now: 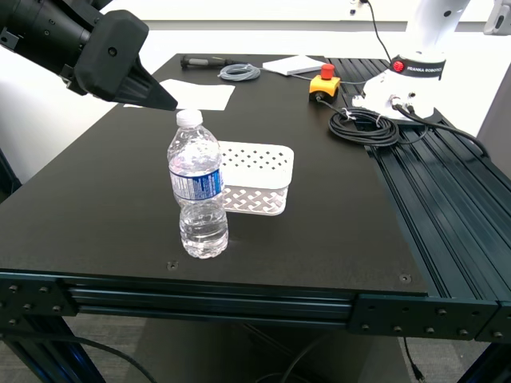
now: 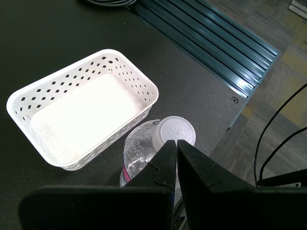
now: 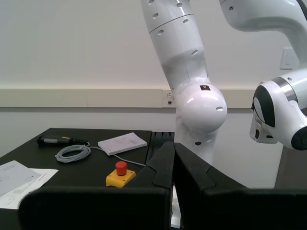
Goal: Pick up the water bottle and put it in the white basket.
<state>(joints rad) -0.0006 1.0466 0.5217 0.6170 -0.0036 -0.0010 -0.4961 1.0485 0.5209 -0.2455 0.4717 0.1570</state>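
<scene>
Fingers of my first gripper [image 2: 176, 143] are pressed together, holding nothing, their tips poised above the water bottle [image 1: 196, 187], apart from its cap. Bottle stands upright on the black table [image 1: 96, 199], just beside the white basket [image 1: 254, 177]. My second gripper [image 3: 173, 146] is likewise pressed together and empty.

Robotics lab, by all signs: black bench [image 1: 96, 199] on bolted aluminium framing with slotted rails [image 1: 447, 207] along the exterior view's right; white industrial robot arm [image 3: 192, 81] mounted at the far end; yellow emergency-stop box with red button [image 1: 324, 83]; coiled black cables [image 1: 363, 126]; plain white walls, carpet-tiled floor.
</scene>
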